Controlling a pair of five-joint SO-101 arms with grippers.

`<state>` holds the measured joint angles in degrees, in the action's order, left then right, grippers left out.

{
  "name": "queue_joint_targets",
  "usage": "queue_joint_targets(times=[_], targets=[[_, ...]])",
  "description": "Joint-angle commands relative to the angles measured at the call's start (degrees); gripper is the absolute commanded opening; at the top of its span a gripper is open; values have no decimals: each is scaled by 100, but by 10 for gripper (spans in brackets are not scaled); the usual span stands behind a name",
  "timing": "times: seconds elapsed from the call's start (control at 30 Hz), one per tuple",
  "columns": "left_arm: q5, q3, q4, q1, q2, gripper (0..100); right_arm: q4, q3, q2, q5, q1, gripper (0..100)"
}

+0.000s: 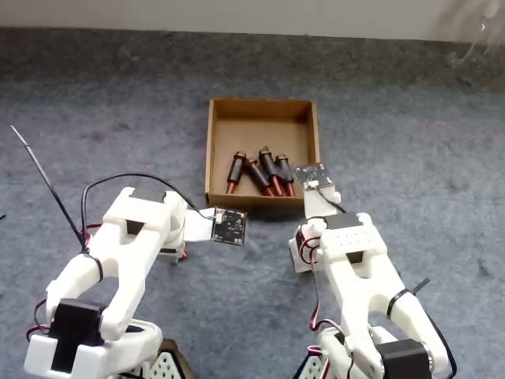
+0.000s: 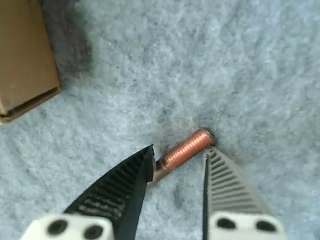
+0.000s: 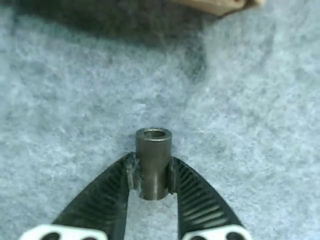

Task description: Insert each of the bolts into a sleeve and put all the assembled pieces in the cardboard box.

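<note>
- left gripper (image 2: 177, 157): fingers apart, moderately wide, low over the grey carpet (image 2: 240, 65)
- bolt (image 2: 186, 148): copper, threaded, lying slantwise on the carpet in the gap between the fingers. One end sits by the tip of the black finger (image 2: 125, 185), the other by the tip of the grey finger (image 2: 227, 192). Can't tell whether either tip touches it.
- bolt's end by the black finger is partly tucked behind that tip, so its head is hard to make out
- right gripper (image 3: 152, 172): both black fingers (image 3: 107, 200) pinched on the sleeve (image 3: 153, 145), gripping its lower part
- sleeve: dark metal tube held upright between the tips, open bore facing the camera, base visible between the tips
- cardboard box (image 1: 213, 150): open top, in the middle of the carpet just past both arms. In the wrist views only a corner shows (image 2: 25, 70) and an edge strip (image 3: 215, 5), both cut off by the frame.
- four assembled pieces (image 1: 271, 167): inside the box, bunched against its near wall, dark sleeves with copper ends pointing at that wall
- high view: left arm (image 1: 134, 253) and right arm (image 1: 363, 268) with their camera boards cover the spots where the bolt and sleeve are
</note>
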<state>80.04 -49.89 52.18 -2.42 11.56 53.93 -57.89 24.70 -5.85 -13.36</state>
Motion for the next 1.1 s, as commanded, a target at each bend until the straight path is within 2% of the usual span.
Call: queue_joint_targets(times=[0.0, 0.2, 0.27, 0.37, 0.47, 0.57, 0.63, 0.8, 0.9, 1.07], targets=[[1442, -13, -18, 312, 163, 4, -57, 31, 233, 44, 75, 3], [123, 602, 466, 514, 171, 4, -57, 31, 233, 44, 75, 3], [-607, 1033, 791, 514, 171, 4, -57, 31, 233, 44, 75, 3], [-2031, 1851, 1371, 488, 163, 4, -40, 31, 233, 35, 75, 3], [-3974, 2510, 1732, 356, 119, 4, -40, 31, 233, 26, 75, 3], [-6066, 2536, 1855, 207, 110, 7, -31, 31, 233, 26, 92, 3], [-6875, 2352, 1846, 101, 110, 7, -22, 22, 233, 26, 92, 3], [-7648, 1727, 1248, -75, 101, 8, -40, -110, 233, 26, 92, 3], [-7640, 1499, 1116, -66, 101, 13, -40, -110, 233, 26, 92, 3], [-7437, 1499, 1187, -31, 127, 118, -40, -110, 233, 26, 92, 3]])
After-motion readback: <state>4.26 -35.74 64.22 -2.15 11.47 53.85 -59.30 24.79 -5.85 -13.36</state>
